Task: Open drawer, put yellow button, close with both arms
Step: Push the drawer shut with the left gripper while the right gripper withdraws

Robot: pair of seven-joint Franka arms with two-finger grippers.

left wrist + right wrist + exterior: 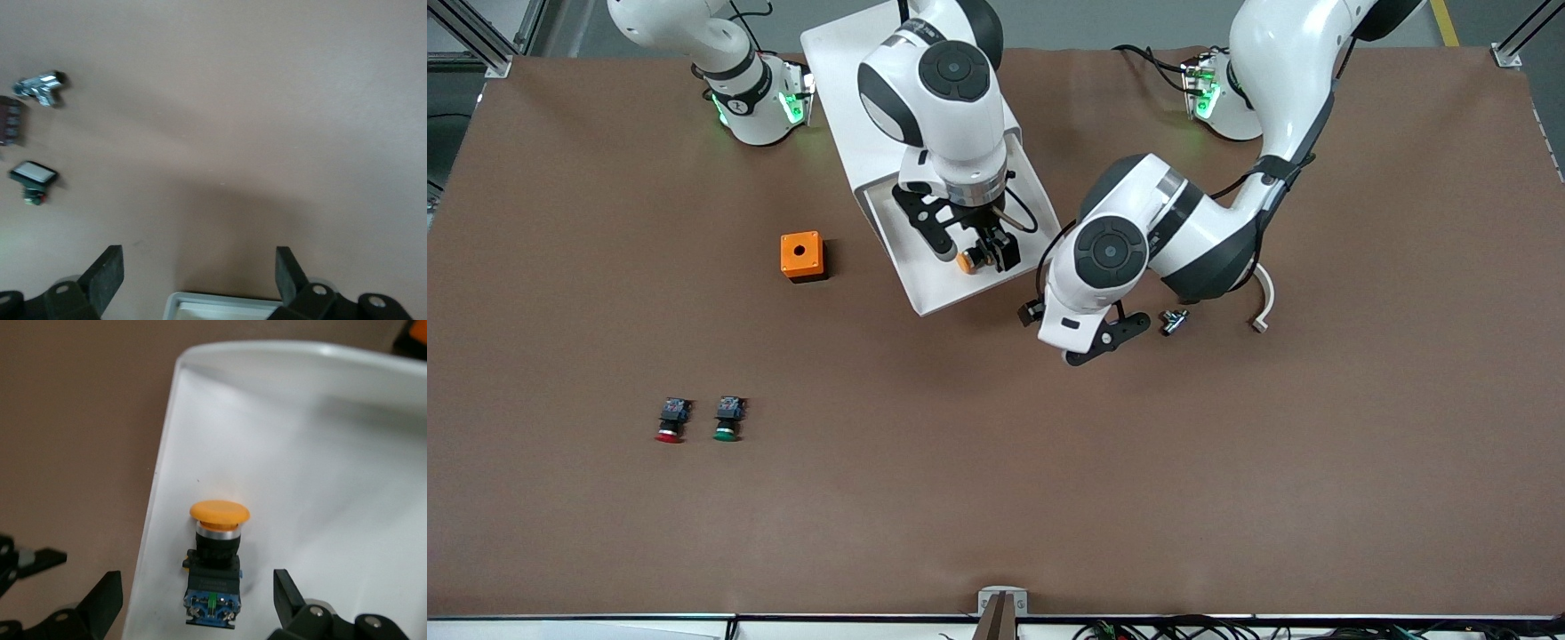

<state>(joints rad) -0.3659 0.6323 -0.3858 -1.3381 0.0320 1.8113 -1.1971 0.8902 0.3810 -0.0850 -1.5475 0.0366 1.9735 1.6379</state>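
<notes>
The drawer [925,286] stands pulled out of the white cabinet [854,89] toward the front camera. In it lies the yellow button [967,260], orange-yellow cap on a black body with a blue end [219,513]. My right gripper [971,253] hangs just over it, open [197,587], its fingers on either side of the button's blue end and apart from it. My left gripper [1103,345] is well above the table beside the drawer's front corner, toward the left arm's end. It is open [199,267] and empty, and the drawer's rim [227,303] shows between its fingers.
An orange box [801,256] sits beside the drawer toward the right arm's end. A red-capped button [671,421] and a green-capped button [728,420] lie nearer the front camera. A chrome part [1174,321] [40,85] and a white curved piece [1263,307] lie by the left arm.
</notes>
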